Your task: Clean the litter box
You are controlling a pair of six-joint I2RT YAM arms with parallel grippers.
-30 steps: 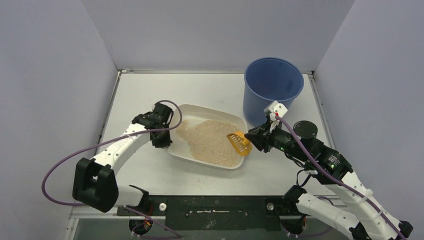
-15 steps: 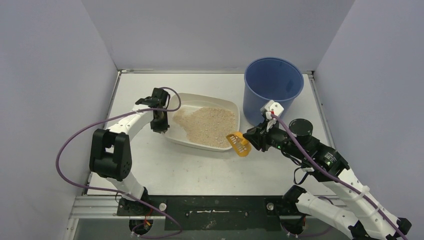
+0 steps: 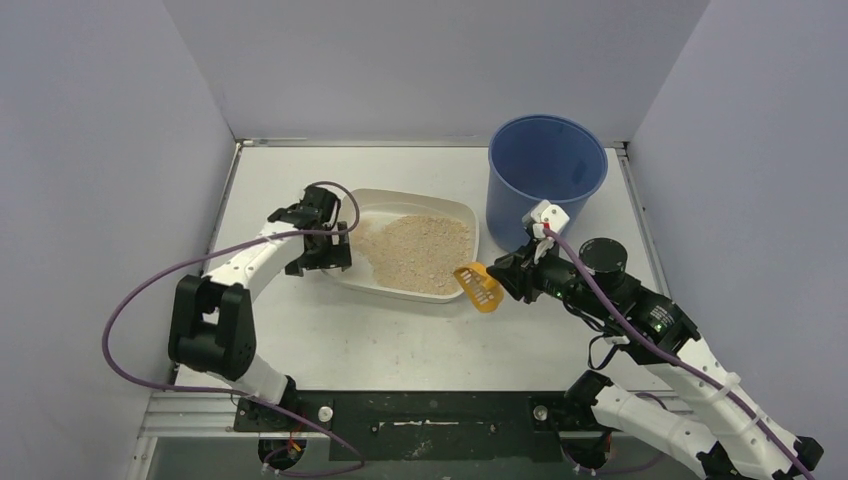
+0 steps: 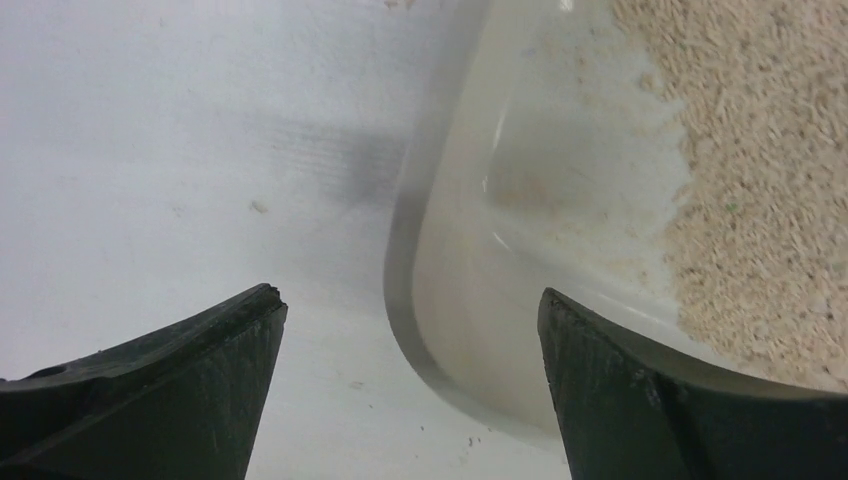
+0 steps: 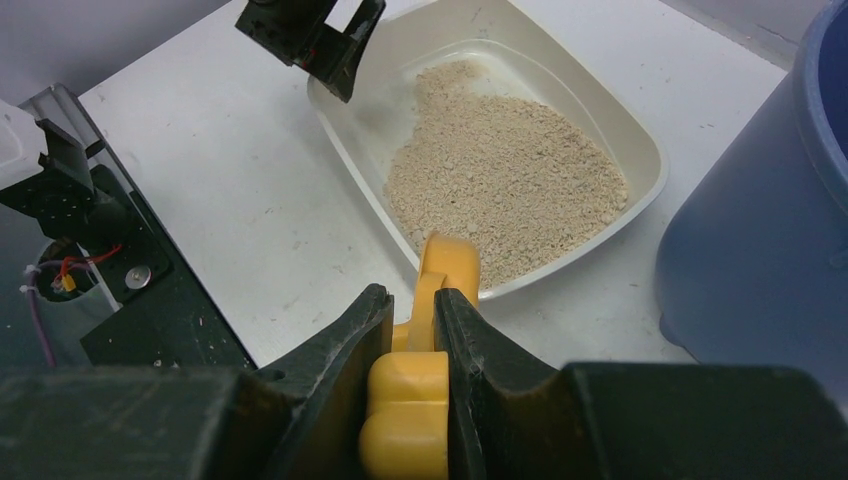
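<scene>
The litter box [image 3: 405,193] is a shallow off-white tray lying flat mid-table, with beige litter [image 3: 418,252] heaped toward its right side. My left gripper [image 3: 326,252] is open at the tray's near left corner. In the left wrist view its fingers straddle the rim [image 4: 398,262] without touching it, left gripper [image 4: 410,298]. My right gripper [image 3: 507,274] is shut on the handle of an orange slotted scoop [image 3: 478,286], which hangs just off the tray's near right corner. The right wrist view shows the right gripper [image 5: 412,297], the scoop [image 5: 448,262] and the litter box [image 5: 645,150].
A tall blue bucket [image 3: 545,175] stands at the back right, close behind my right gripper and beside the tray; it fills the right edge of the right wrist view [image 5: 760,230]. Grey walls enclose the table on three sides.
The tray slid away from the near edge and settled flat. My left gripper then opened and let go of its left rim. The right arm with the scoop stayed almost still.
</scene>
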